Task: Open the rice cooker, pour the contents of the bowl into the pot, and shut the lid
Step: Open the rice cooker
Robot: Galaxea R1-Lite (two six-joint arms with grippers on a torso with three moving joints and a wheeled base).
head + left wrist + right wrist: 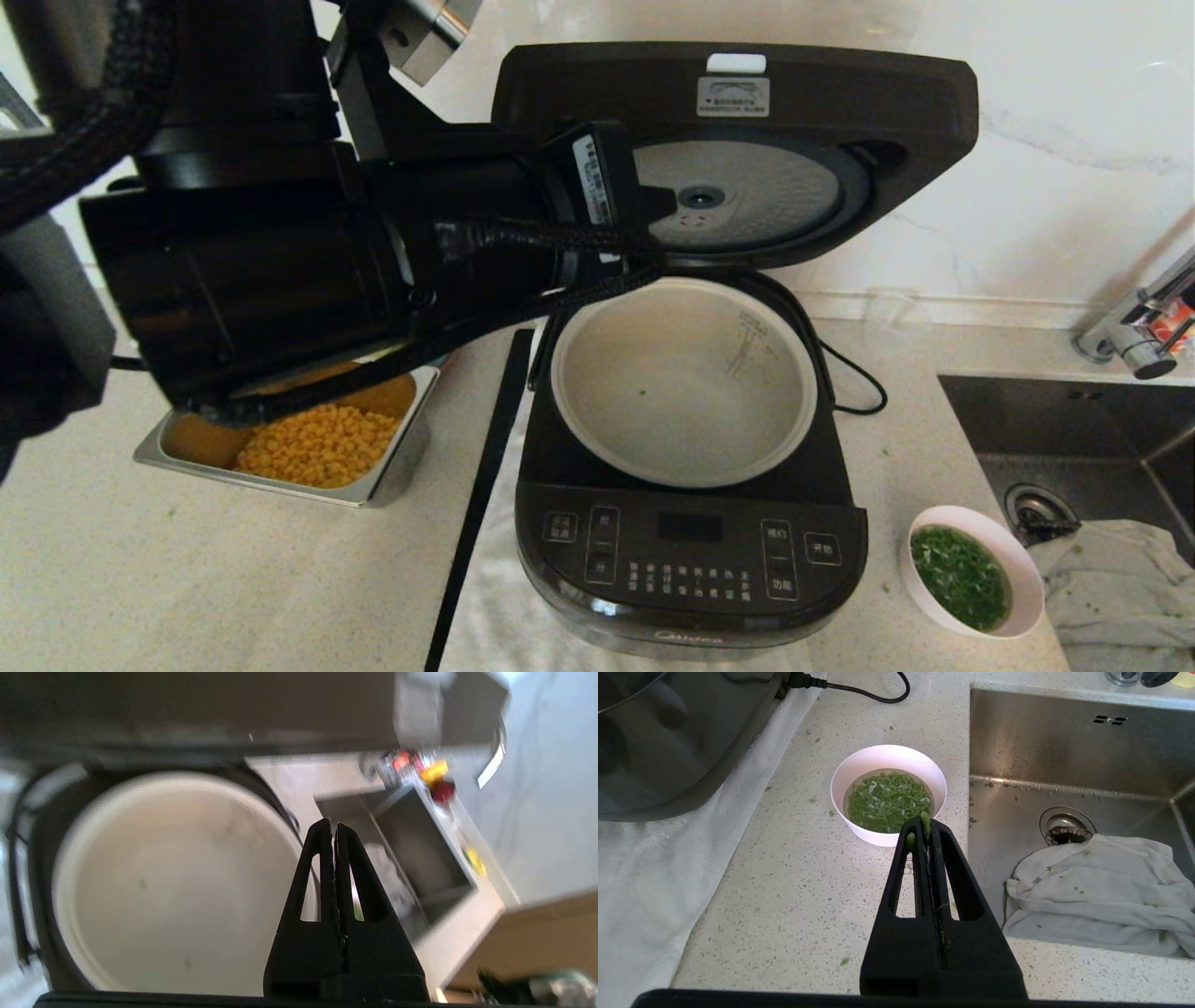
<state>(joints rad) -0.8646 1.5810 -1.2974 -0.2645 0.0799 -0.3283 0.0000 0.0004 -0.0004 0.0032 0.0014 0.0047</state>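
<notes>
The right gripper [930, 828] hangs with its jaws pressed together, holding nothing, though a few green bits cling to its tips; just beyond them the bowl [888, 794] stands on the counter [784, 882] beside the sink [1064, 756], full of the contents of the bowl [888, 801], green bits in clear liquid. The left gripper [333, 830] likewise has its jaws closed and empty, poised above the rim of the pot [168, 882], which is nearly bare. The rice cooker [691, 541] stands open, its lid [747, 140] raised behind the pot.
</notes>
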